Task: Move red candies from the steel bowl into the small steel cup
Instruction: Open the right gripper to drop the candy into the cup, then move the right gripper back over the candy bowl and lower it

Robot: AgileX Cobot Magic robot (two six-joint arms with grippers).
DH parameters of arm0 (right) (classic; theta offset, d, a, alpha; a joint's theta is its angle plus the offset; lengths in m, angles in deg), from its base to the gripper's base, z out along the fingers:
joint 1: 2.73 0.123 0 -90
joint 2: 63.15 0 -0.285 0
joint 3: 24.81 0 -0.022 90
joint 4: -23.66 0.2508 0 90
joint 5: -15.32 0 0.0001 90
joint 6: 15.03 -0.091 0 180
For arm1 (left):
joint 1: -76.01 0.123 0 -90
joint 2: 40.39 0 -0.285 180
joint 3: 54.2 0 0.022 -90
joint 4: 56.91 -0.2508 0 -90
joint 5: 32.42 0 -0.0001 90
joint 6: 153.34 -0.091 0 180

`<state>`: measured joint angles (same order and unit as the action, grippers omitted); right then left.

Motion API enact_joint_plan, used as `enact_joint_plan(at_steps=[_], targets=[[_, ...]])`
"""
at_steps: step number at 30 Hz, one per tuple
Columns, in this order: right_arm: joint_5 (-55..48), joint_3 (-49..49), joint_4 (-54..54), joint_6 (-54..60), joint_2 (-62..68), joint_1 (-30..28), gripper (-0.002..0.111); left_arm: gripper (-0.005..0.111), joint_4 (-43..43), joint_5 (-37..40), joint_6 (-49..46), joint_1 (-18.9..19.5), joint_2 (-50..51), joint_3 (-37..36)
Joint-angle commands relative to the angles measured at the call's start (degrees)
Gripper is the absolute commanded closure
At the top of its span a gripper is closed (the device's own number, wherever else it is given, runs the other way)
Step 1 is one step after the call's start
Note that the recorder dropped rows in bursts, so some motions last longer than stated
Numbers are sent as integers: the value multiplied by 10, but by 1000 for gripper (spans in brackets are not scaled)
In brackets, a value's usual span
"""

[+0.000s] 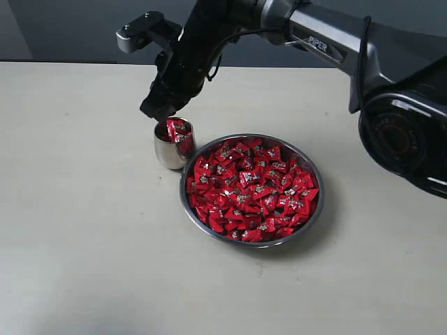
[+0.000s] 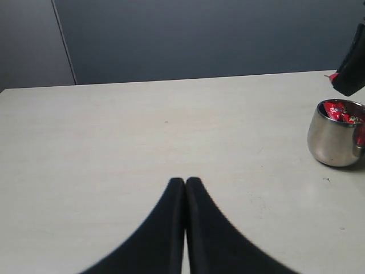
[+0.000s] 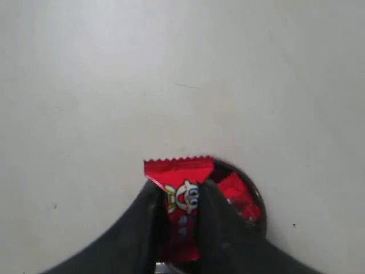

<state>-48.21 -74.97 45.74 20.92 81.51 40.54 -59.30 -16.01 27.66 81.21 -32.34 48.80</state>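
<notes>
Right jaws: closed on one red candy [image 3: 179,174], pinched across its middle, crimped end poking out past the tips; poised directly above the small steel cup [image 1: 170,152].
Left jaws: pressed together, holding nothing; high over bare desk [image 2: 114,142], well apart from the cup.
Small steel cup: upright, toward the far edge of the desk, just beside the steel bowl [image 1: 253,243]; whether the two touch, impossible to tell.
Steel bowl: near the desk's middle, on the cup's near-right side, heaped with red candies [image 1: 251,188].
Done: a few wrapped candies [image 1: 176,129] in the cup, piled up to about its rim.
Step in hand: probably the release of the pinched candy into the cup.
Left to do: nearly everything, judging by the full bowl; little room visible in the cup for more.
</notes>
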Motion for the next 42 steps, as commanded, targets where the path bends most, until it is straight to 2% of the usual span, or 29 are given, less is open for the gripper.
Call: enact_joint_plan(at_steps=[1,11,16,19,28,34,37,42], targets=[[-6,-3,-17,3,14,2,109,106,0,-1,1,-4,-3,-2],[-4,-3,-52,-6,16,2,108,106,0,-1,1,-4,-3,-2],[5,-3,-52,-6,16,2,68,106,0,-1,1,-4,-3,-2],[11,-3,-52,-6,16,2,62,106,0,-1,1,-4,-3,-2],[11,-3,-53,-14,16,2,62,106,0,-1,1,-4,-3,-2],[3,-3,-112,-45,-4,2,63,106,0,-1,1,-4,-3,-2],[-6,-3,-126,-56,-25,2,73,106,0,-1,1,-4,-3,-2],[-5,-3,-127,-56,-67,1,106,106,0,-1,1,-4,-3,-2]])
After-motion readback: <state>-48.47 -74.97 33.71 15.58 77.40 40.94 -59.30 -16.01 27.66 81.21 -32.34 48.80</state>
